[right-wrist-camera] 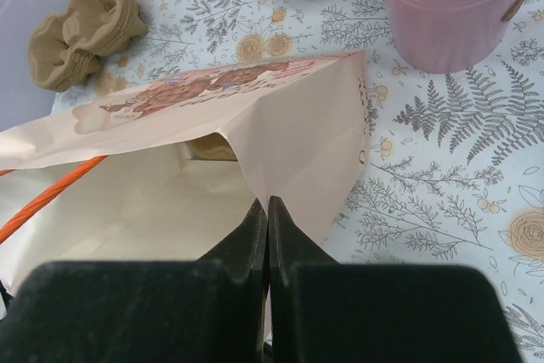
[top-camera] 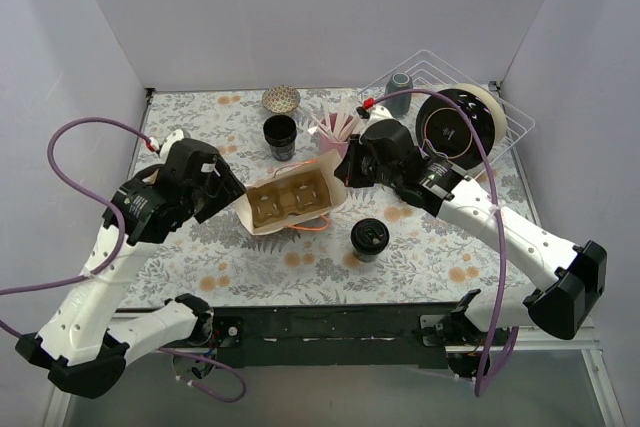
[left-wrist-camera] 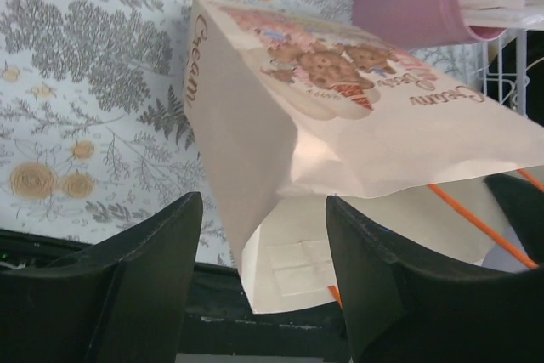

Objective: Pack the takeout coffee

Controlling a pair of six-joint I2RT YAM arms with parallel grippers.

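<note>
The takeout coffee (top-camera: pixel 369 237) is seen standing upright on the surface (top-camera: pixel 270 267), near the front edge and just beside the paper bag (top-camera: pixel 290 202). It is touched by neither arm.

The cup is judged to be light, with a thin wall that would give under a hard squeeze. The glossy lid is judged slippery and liable to pop off. A hold around the body, below the lid's rim, is therefore advised, with the cup kept upright throughout.

The jaws of the left gripper (left-wrist-camera: pixel 263 210) are held about half open. The bag's end is set between them, but no clamping is shown. The jaws of the right gripper (right-wrist-camera: pixel 268 206) are pressed fully together, apparently pinching the bag's rim.

Only the overhead view shows the coffee, and only there is a brown carrier (top-camera: pixel 285 204) with 2 wells seen inside the bag's open mouth. The coffee is missing from both wrist views. The bag's printed side is shown by both wrist views, and the gap between the left jaws by the left wrist view alone. The pinched rim, the bag's pale inner wall and an orange handle (right-wrist-camera: pixel 51 197) are shown by the right wrist view.
</note>
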